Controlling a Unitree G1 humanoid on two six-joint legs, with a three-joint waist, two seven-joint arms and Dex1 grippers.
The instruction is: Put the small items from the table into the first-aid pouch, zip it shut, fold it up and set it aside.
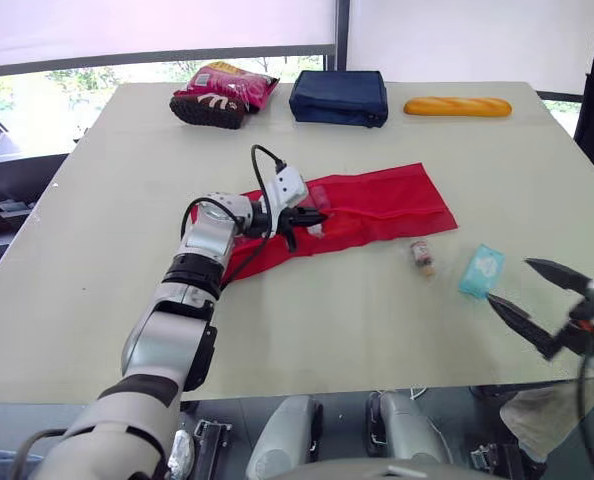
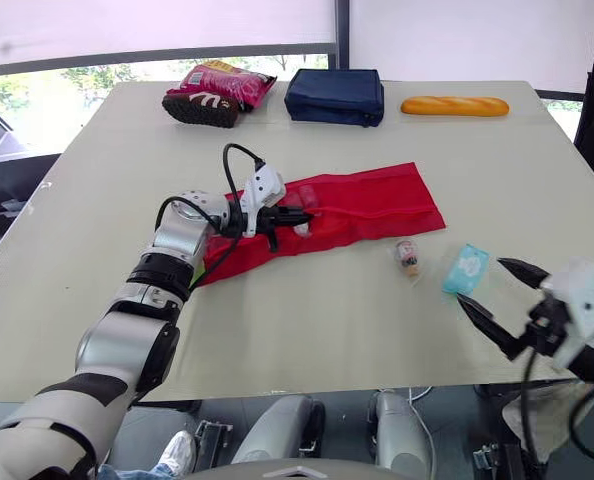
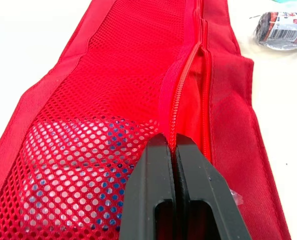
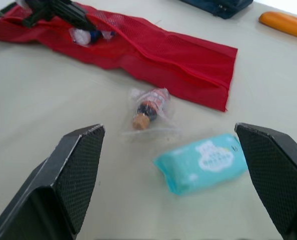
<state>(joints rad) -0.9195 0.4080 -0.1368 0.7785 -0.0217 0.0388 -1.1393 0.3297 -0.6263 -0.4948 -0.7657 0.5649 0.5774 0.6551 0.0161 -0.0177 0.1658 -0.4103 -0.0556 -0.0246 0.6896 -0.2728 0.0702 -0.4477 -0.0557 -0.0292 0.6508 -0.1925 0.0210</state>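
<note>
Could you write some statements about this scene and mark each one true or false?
1. The left claw is shut at the zip of the red pouch. True.
2. The right claw grips the teal wipes pack. False: it is open, and the pack lies free on the table.
3. The small wrapped bottle is inside the pouch. False: it lies on the table, outside it.
4. A baguette lies at the table's far edge. True.

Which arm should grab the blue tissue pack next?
Right. The right pincer is open and just beside the tissue pack. The left pincer is shut at the zip of the pouch, farther away from the pack.
</note>
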